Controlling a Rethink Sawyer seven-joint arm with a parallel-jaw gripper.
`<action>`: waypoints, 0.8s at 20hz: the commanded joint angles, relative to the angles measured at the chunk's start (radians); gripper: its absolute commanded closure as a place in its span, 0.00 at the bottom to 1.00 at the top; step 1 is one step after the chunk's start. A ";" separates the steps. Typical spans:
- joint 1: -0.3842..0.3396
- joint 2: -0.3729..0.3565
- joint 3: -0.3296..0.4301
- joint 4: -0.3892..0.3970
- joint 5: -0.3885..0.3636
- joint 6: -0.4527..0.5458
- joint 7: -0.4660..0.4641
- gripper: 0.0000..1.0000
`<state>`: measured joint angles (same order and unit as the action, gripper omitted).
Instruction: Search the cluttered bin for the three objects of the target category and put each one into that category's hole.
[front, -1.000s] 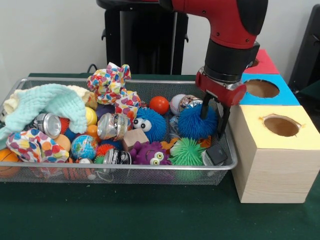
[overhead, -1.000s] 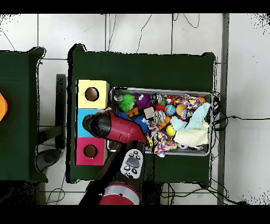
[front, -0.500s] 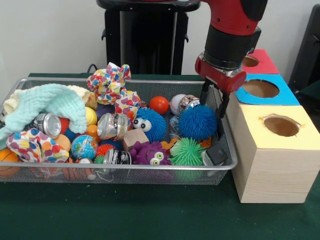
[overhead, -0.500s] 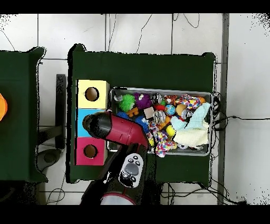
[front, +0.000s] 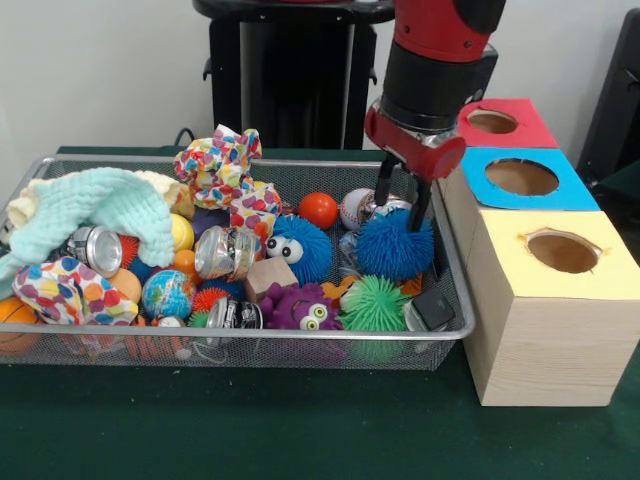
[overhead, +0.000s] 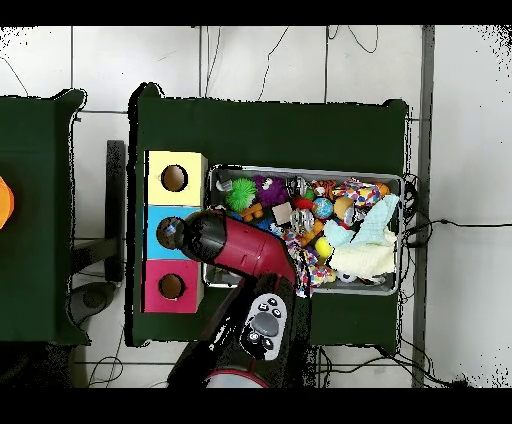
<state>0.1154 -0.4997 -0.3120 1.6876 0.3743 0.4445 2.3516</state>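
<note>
My gripper (front: 399, 215) hangs open in the front view over the right end of the wire bin (front: 455, 290). Its two dark fingers (front: 383, 193) stand apart just above the top of a blue spiky ball (front: 393, 250) and hold nothing. Around that ball lie a blue fuzzy ball with eyes (front: 300, 248), a green spiky ball (front: 374, 304), a purple fuzzy toy with eyes (front: 300, 308) and a shiny baseball (front: 357, 208). In the overhead view the red arm (overhead: 238, 252) hides the gripper, while the green ball (overhead: 240, 192) and purple toy (overhead: 270, 189) show.
Three wooden boxes with holes stand right of the bin: yellow (front: 563, 251), blue (front: 522, 177), red (front: 493, 121). A mint cloth (front: 95, 208), a spotted cloth (front: 225, 170), an orange ball (front: 318, 209), a globe ball (front: 167, 293), a metal can (front: 225, 250) and a black block (front: 434, 308) crowd the bin.
The gripper has risen from low around the blue spiky ball's right side and shifted left, now over its top. The ball stayed in the bin.
</note>
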 joint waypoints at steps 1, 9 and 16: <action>-0.055 0.046 0.050 0.058 -0.065 -0.011 0.051 0.00; -0.071 0.087 0.075 0.045 -0.077 -0.070 0.068 0.00; -0.070 0.092 0.103 0.054 -0.069 -0.089 0.090 0.00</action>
<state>0.0696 -0.4487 -0.3146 1.6885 0.3315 0.4203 2.3516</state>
